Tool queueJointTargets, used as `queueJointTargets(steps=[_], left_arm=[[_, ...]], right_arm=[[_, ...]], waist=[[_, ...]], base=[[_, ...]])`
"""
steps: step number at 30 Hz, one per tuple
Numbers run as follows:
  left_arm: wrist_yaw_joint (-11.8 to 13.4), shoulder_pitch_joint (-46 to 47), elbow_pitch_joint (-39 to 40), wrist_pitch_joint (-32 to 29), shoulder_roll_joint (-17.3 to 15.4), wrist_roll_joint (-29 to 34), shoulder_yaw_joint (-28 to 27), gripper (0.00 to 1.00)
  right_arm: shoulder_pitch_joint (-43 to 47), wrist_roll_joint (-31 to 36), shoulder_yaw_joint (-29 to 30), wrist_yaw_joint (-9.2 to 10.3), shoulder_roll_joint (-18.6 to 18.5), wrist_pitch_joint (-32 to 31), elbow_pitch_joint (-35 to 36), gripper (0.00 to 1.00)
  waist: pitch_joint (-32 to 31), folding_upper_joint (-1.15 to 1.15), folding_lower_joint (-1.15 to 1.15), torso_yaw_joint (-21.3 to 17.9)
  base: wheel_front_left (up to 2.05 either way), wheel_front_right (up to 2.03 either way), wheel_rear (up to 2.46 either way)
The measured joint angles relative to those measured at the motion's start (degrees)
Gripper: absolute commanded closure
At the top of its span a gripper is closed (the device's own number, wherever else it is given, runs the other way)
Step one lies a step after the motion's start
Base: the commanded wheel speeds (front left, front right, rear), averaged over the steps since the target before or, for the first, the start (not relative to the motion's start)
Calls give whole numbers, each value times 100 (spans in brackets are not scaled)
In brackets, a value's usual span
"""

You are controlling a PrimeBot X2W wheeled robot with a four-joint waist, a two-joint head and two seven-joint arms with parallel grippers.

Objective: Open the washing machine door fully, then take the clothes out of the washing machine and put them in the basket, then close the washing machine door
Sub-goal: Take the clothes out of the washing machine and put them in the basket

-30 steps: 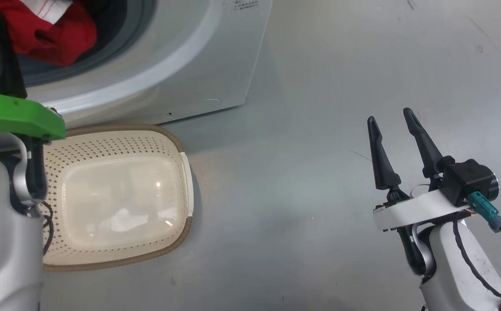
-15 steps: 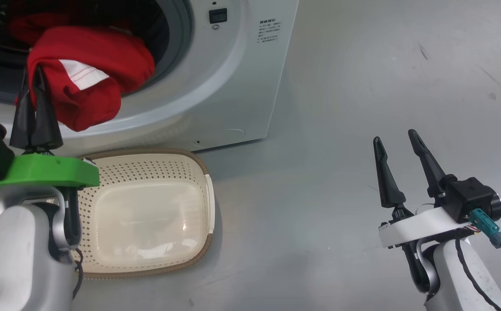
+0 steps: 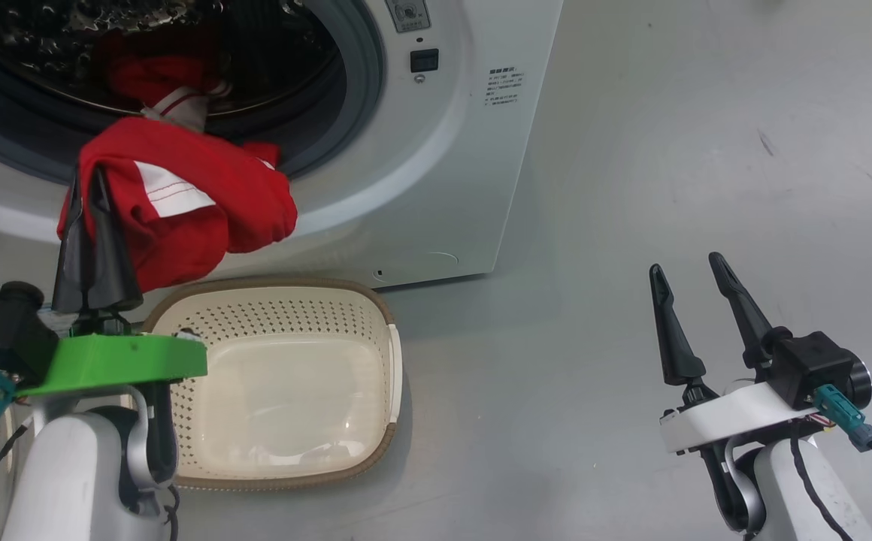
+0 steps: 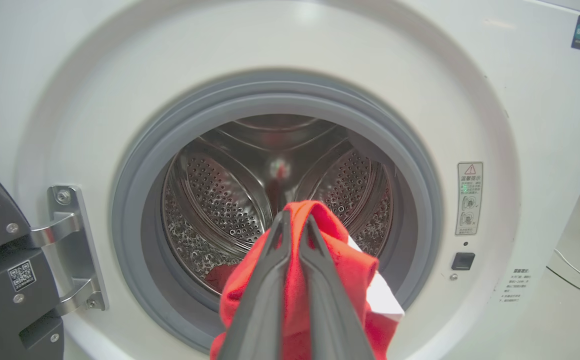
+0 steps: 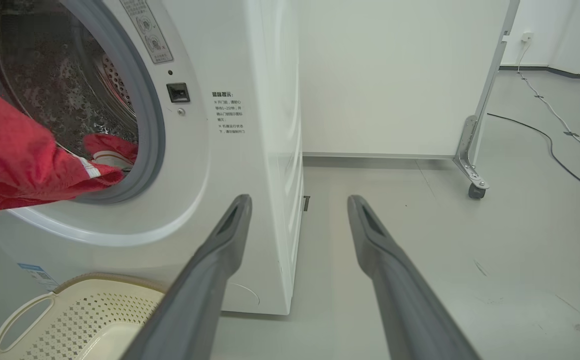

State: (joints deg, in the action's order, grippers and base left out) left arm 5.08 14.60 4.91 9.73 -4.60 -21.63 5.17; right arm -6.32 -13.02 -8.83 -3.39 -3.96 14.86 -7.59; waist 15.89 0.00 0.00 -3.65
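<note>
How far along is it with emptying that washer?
Done: the door stands open. In hand: the left hand grips a red garment at the mouth of the washer. Left: another red piece lies in the drum, the basket is empty, and the door needs closing.

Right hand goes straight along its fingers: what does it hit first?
Likely free: the right hand aims past the washing machine's side, over floor, toward the white panel. Depth unclear; it might clip that side.

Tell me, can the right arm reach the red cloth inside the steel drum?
Probably yes: the mouth of the white washing machine stands open beside the open right gripper. The red garment held by the left gripper partly crosses it, though.
</note>
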Motion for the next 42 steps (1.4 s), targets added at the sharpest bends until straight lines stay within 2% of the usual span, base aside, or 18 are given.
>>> queueJointTargets(steps=[12, 22, 33, 42], left_arm=[[43, -648, 143, 47, 62, 4, 196, 100], [68, -1058, -236, 46, 162, -62, 424, 100], [70, -977, -788, 204, 174, -138, 501, 100], [70, -298, -1522, 278, 181, -132, 483, 100]], right_arm=[[120, 57, -38, -5, 14, 0, 19, 0], [125, 115, -93, -25, 8, 0, 148, 0], [71, 134, -135, -71, 3, 0, 354, 0], [-224, 147, -169, -124, 12, 0, 526, 0]], waist=[[-91, 0, 0, 89], [92, 0, 0, 115], [565, 0, 0, 44], [1189, 0, 0, -99]], base=[[0, 0, 0], [0, 0, 0], [0, 0, 0], [0, 0, 0]])
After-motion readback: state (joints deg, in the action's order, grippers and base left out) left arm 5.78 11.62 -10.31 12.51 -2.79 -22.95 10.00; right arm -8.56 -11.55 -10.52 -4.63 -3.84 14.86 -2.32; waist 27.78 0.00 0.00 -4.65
